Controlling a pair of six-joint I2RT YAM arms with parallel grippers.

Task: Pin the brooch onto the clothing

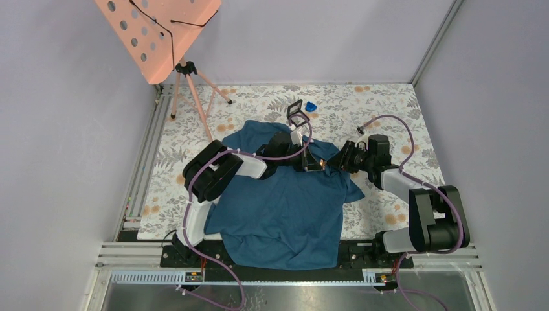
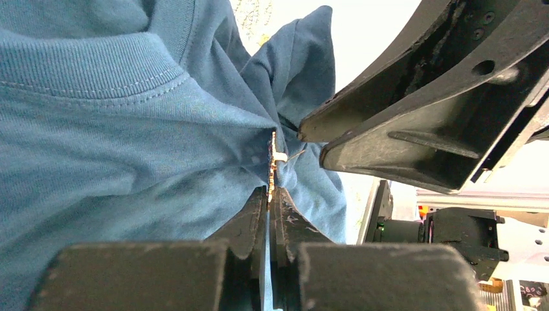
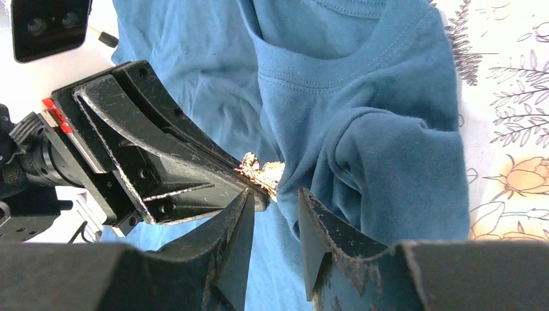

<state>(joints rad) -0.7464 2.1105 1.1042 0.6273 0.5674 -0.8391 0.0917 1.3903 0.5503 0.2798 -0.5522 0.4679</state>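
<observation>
The teal T-shirt [image 1: 285, 214] lies spread on the table, its neck at the far end. My left gripper [image 2: 270, 194] is shut on the small gold-coloured brooch [image 2: 273, 162], held edge-on against a pinched fold of shirt just below the collar [image 2: 84, 71]. In the right wrist view the brooch [image 3: 262, 173] sticks out of the left fingertips [image 3: 194, 181] and touches the bunched fabric [image 3: 382, 155]. My right gripper [image 3: 275, 204] is open, its jaws just below the brooch and beside the fold. In the top view the two grippers meet at the shirt's right shoulder [image 1: 327, 162].
A black square case [image 1: 296, 111] and a small blue object [image 1: 311, 105] lie beyond the shirt's neck. A pink perforated stand on a tripod [image 1: 158, 32] is at the far left. The floral tablecloth [image 1: 388, 110] shows around the shirt.
</observation>
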